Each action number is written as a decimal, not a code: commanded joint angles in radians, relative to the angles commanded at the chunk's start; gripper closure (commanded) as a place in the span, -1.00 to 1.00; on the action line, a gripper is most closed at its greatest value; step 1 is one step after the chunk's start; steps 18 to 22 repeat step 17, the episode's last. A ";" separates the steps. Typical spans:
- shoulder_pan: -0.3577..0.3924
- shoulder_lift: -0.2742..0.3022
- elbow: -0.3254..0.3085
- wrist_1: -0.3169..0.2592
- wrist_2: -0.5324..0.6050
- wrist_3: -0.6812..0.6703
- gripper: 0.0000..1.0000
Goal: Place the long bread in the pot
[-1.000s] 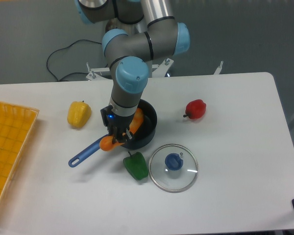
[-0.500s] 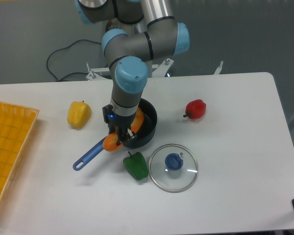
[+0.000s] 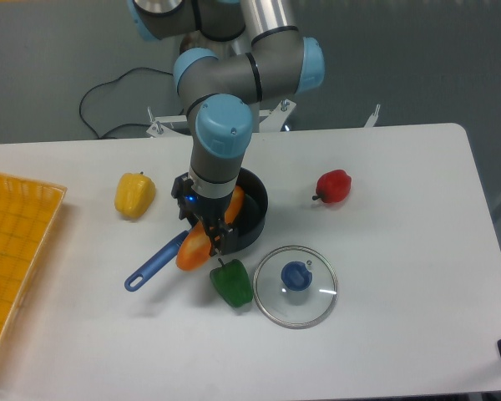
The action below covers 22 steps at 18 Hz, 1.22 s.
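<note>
Nearest to the camera lies the round glass lid with a blue knob (image 3: pixel 296 285), and just left of it the green bell pepper (image 3: pixel 231 283). Behind the pepper, the smooth orange-tan long bread (image 3: pixel 197 247) leans over the rim of the small dark pot with a long blue handle (image 3: pixel 249 225); its near end hangs outside, above the handle. The gripper (image 3: pixel 210 234) stands over the bread with its jaws wide open. Farther left sits the yellow bell pepper (image 3: pixel 134 194), and farther right the red bell pepper (image 3: pixel 333 185).

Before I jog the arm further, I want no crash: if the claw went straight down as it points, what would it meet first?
Probably the long bread, under the claw across the pot rim; depth is unclear from this one view.
</note>
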 joint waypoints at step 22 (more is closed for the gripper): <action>-0.014 -0.002 0.106 -0.005 0.077 0.001 -1.00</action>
